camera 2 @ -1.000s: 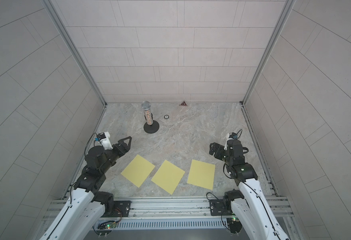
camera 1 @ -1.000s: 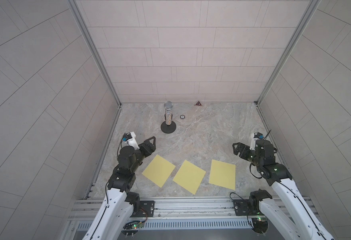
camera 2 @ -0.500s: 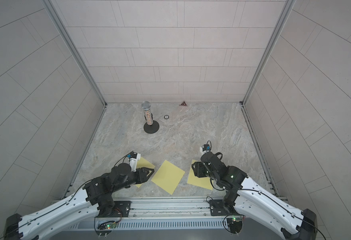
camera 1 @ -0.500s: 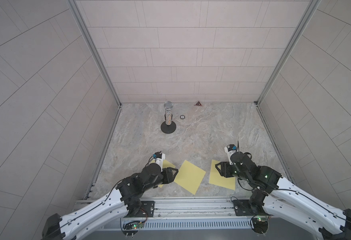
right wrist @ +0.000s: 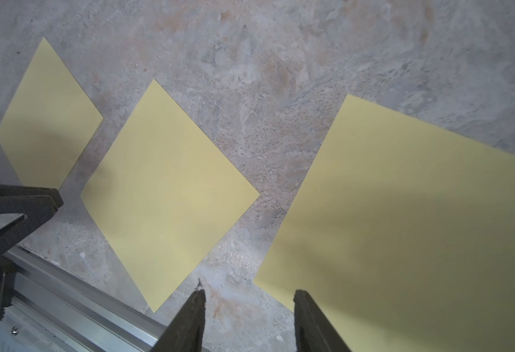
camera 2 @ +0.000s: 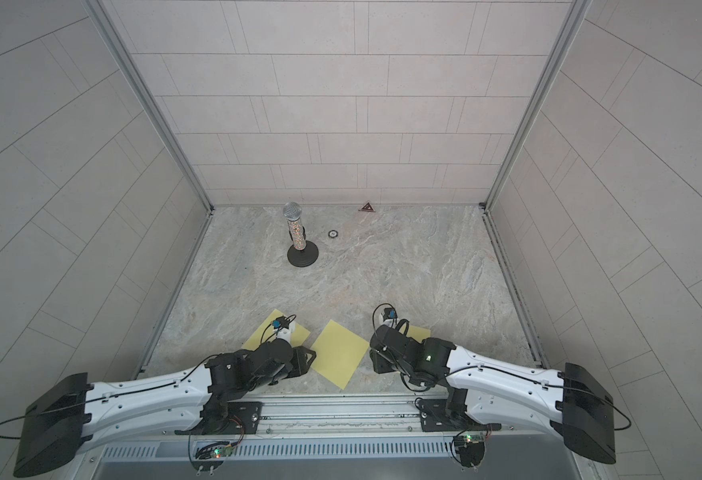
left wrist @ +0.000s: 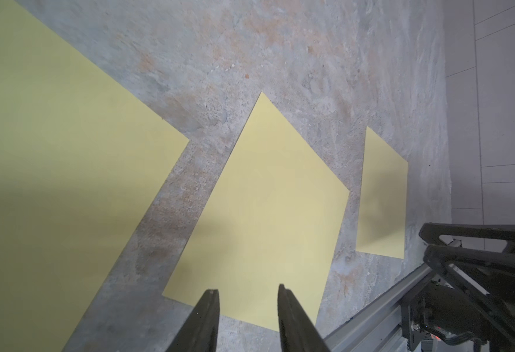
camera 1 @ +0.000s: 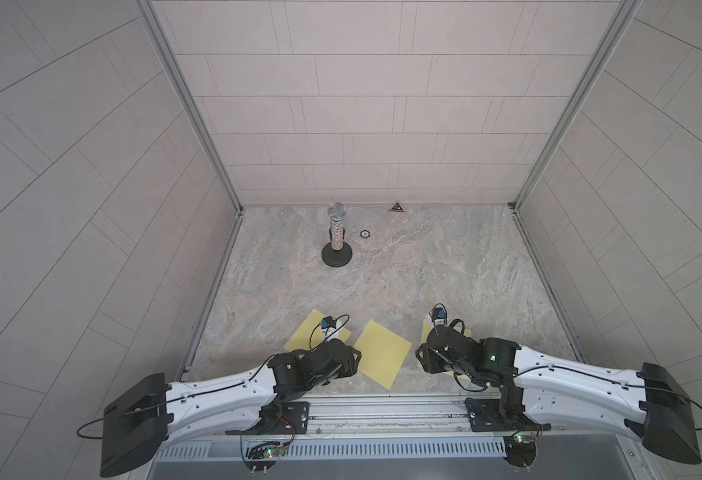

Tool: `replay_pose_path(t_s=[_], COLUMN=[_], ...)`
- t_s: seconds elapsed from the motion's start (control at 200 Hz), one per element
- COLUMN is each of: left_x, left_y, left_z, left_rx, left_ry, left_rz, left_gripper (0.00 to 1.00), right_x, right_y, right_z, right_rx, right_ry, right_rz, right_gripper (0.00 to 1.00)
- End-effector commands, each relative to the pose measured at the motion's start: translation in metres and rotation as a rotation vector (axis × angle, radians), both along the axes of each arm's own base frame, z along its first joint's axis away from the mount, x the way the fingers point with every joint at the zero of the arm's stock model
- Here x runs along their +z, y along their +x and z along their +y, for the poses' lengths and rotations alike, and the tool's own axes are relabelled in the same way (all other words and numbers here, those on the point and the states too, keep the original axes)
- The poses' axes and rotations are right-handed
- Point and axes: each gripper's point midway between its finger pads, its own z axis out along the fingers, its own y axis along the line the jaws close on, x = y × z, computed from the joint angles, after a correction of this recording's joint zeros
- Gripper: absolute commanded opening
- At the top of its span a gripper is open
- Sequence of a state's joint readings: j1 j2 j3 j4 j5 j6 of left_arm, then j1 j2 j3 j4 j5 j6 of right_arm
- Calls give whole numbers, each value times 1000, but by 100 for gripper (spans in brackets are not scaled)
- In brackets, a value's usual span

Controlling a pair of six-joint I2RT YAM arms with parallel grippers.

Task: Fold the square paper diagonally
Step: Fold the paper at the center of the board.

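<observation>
A glittery microphone (camera 1: 336,226) with a silver mesh head is standing upright on a round black base (camera 1: 336,258) toward the far left of the marbled tabletop (camera 1: 445,266). A small dark ring (camera 1: 365,234) is lying just beside it, clear of the base, and a little red triangular marker (camera 1: 396,207) is sitting farther right, at the foot of the back wall. Pale tiled walls (camera 1: 362,104) are enclosing the table on three sides, with metal posts standing in the far corners, and an aluminium rail (camera 1: 382,411) is running along the near edge.
</observation>
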State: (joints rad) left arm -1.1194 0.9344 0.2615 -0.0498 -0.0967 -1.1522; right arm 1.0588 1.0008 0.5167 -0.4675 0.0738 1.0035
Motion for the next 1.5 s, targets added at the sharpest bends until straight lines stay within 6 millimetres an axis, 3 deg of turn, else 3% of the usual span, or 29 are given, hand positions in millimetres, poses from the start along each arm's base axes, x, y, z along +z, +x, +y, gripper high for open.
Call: replay_pose_path(t_s=[0.0,0.135,0.475,0.951,1.136,1.161,1.496], left_x=[9,19,18,-6,-20,-22,-38], left_y=[4,10,23,17,15,14,8], left_z=[-17,-26,-24,-36,-27,-26,-10], left_rx=[-19,-32,4,-38,-34,-34,-7], left_ry=[-41,-35,1,27,91,95,142], left_rz=[-13,-35,-82,-4,21,25,61], left_gripper=[39,38,38,27,25,24,21], right_x=[4,0,-12,-34,-38,-29,-29], right_y=[13,18,30,34,35,40,44], right_z=[13,26,24,25,22,30,33], right_rx=[-19,20,12,31,25,25,22], right_ry=[-4,-21,-87,-101,-114,-92,-92], right_rz=[-35,-36,-39,51,61,45,46], right_gripper=[47,44,41,36,37,37,37])
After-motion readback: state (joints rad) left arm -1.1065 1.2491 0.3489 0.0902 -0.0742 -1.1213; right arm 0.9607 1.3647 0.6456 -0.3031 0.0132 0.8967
